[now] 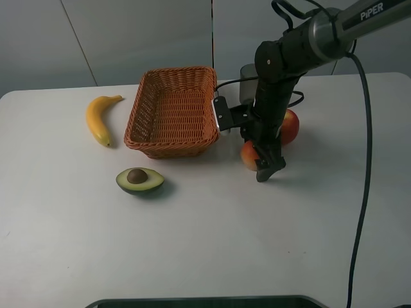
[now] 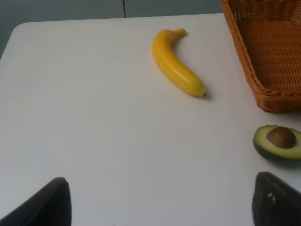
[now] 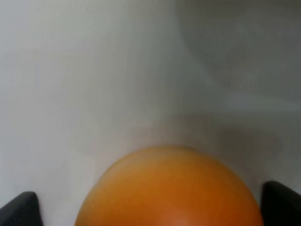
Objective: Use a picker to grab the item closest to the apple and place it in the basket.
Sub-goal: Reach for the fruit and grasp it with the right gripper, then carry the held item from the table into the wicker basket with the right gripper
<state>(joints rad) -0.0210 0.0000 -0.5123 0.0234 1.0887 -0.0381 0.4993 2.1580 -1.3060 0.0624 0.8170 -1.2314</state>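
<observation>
Beside the apple (image 1: 290, 126), near the basket (image 1: 170, 146), the orange (image 1: 248, 154) sits on the surface (image 1: 205, 244) between the wide-spread fingers of the right claw (image 1: 268, 168), ungripped; the left claw (image 2: 162, 205) hangs open, empty.

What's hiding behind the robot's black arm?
A red apple peeks out beside the arm. An orange fruit sits between the fingers of the right hand, and a grey cup shows farther back. The arm covers part of each, so those parts can't be seen.

Apple (image 1: 292, 126) crowds the orange (image 1: 247, 154) (gap toward basket (image 1: 168, 145) open).
</observation>
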